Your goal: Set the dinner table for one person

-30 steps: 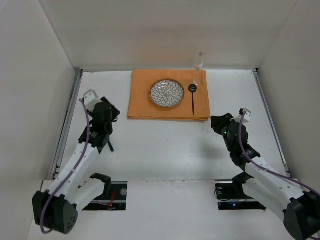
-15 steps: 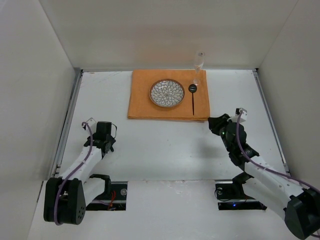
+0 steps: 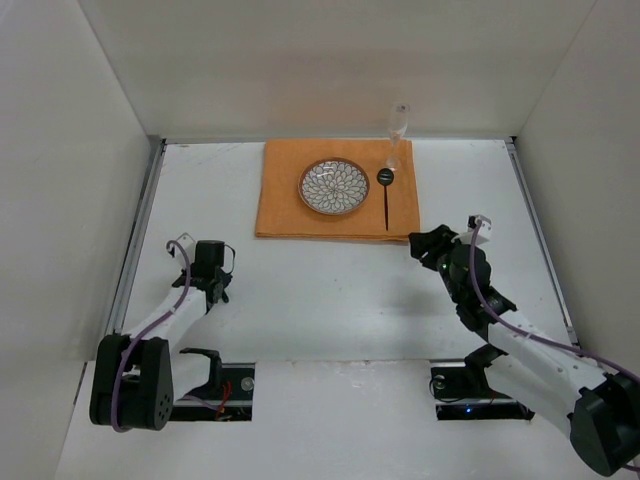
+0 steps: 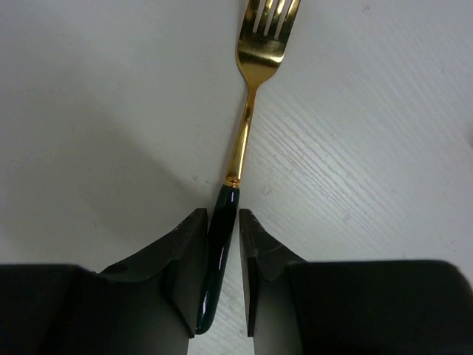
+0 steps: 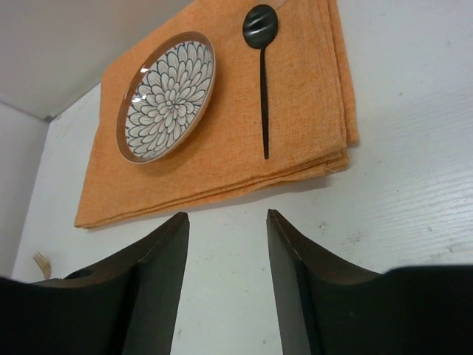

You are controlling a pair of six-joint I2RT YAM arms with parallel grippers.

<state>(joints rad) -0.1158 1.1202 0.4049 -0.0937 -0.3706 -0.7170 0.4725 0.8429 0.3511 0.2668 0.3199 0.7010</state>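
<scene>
**White dinner table (image 3: 320,300) across the overhead frame, with a place setting at upper centre and a fork apart from it.**

The table fills the middle of the overhead view. An orange placemat (image 3: 335,222) lies on it at upper centre and carries a flower-patterned plate (image 3: 333,186). A black spoon (image 3: 386,195) lies just right of the plate, and a clear glass (image 3: 399,125) stands at the mat's upper right corner. In the left wrist view a gold fork (image 4: 247,126) with a dark handle lies flat on bare table, running up the frame's centre. The left gripper (image 4: 222,218) stands narrow astride that handle, and I cannot tell whether it pinches. The right gripper (image 5: 226,222), just below the mat's lower right corner, gapes wide on nothing.
</scene>
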